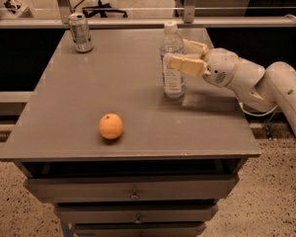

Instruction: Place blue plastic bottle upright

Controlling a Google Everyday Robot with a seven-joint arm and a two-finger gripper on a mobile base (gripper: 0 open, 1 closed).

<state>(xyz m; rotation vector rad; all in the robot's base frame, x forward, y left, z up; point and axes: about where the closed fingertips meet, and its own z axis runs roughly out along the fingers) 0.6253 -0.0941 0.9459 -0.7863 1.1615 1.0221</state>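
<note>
The blue plastic bottle (pixel 172 65) stands upright on the grey table (pixel 89 88), right of centre, with its white cap on top and its base on the tabletop. My gripper (pixel 175 54) reaches in from the right at mid-height of the bottle. One finger lies across the bottle's front and the other passes behind it. The jaws are opening around the bottle's body. The white arm (pixel 256 80) stretches off to the right edge of the table.
An orange (pixel 111 126) lies near the front of the table, left of centre. A silver drink can (pixel 81 32) stands at the back left corner. Drawers sit below the tabletop. A railing and an office chair are behind the table.
</note>
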